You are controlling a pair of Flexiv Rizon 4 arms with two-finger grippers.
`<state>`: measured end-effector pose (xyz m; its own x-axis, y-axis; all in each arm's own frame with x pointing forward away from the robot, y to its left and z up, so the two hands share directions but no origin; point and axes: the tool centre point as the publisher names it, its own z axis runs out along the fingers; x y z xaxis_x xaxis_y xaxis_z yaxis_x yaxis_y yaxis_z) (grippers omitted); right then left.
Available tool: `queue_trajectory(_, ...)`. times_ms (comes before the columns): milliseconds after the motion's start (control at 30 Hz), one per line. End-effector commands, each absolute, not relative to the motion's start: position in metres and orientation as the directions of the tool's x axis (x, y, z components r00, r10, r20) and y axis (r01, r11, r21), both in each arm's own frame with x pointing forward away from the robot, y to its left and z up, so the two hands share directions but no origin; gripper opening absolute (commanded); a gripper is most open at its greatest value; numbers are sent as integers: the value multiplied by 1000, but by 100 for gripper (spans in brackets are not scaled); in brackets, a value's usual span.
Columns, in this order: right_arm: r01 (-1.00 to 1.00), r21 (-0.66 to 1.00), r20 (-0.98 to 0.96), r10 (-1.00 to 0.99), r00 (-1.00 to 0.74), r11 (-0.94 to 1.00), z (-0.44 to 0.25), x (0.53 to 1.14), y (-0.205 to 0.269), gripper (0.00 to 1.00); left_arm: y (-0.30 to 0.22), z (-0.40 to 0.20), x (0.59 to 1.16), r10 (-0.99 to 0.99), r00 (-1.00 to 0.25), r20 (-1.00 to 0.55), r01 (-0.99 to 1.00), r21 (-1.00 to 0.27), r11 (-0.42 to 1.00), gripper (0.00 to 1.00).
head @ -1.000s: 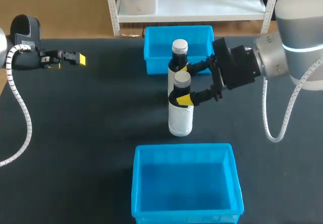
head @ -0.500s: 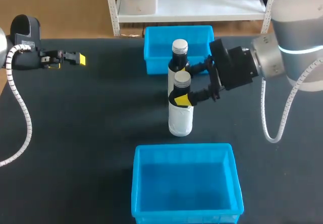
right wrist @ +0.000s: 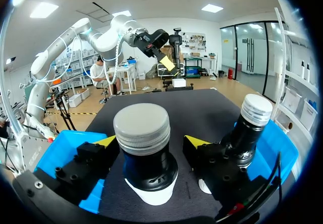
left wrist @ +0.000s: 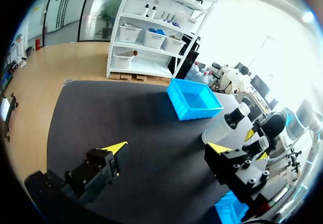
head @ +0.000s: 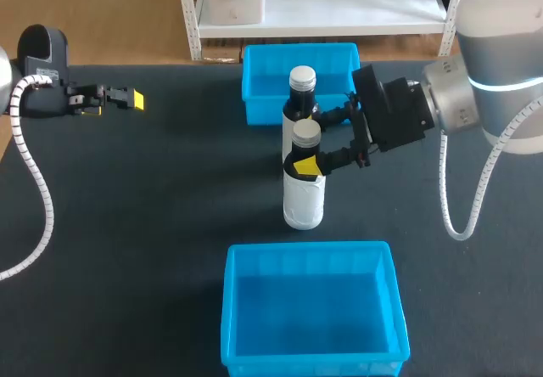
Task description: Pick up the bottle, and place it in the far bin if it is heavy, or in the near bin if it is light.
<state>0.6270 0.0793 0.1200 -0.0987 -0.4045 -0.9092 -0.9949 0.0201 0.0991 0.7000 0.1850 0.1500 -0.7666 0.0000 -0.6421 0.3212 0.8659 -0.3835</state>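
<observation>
The near bin (head: 310, 254) lies on the near side of my right gripper (right wrist: 151, 142) and the far bin (head: 254, 63) beyond it, one for each weight verdict. The bottle (head: 303, 199) stands upright between that gripper's spread fingers, which flank its neck for a lift. A second bottle (head: 302, 80) stands just beyond. My left gripper (left wrist: 167, 148), also spread, is parked well aside.

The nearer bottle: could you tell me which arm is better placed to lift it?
Right. The right gripper straddles the nearer bottle at its neck, fingers open on either side, while the left gripper is open and far away from it.
</observation>
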Motion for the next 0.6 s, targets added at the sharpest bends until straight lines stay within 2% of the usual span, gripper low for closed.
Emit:
queue_trajectory(33,-995,99,-908,-406,-99,21,121,627,79,80,185,150,700,0,-767,-642,321,-383,866,100)
queue_trajectory(100,-995,100,-908,-406,-101,22,121,626,79,77,185,150,700,0,-767,-642,321,-383,866,100)
queue_trajectory(200,-995,100,-909,-405,-100,22,121,626,79,64,185,150,700,0,-767,-642,321,-383,866,100)
queue_trajectory(267,-995,100,-909,-405,-100,22,121,626,79,62,185,150,700,0,-767,-642,321,-383,866,100)
queue_trajectory(367,-995,99,-909,-404,-99,22,121,626,79,52,185,150,700,0,-767,-642,321,-383,866,100)
queue_trajectory(533,-995,100,-909,-404,-100,20,121,626,80,53,185,150,700,0,-767,-642,321,-383,866,100)
queue_trajectory(600,-995,100,-909,-404,-100,19,121,626,80,50,185,150,700,0,-767,-642,321,-383,866,100)
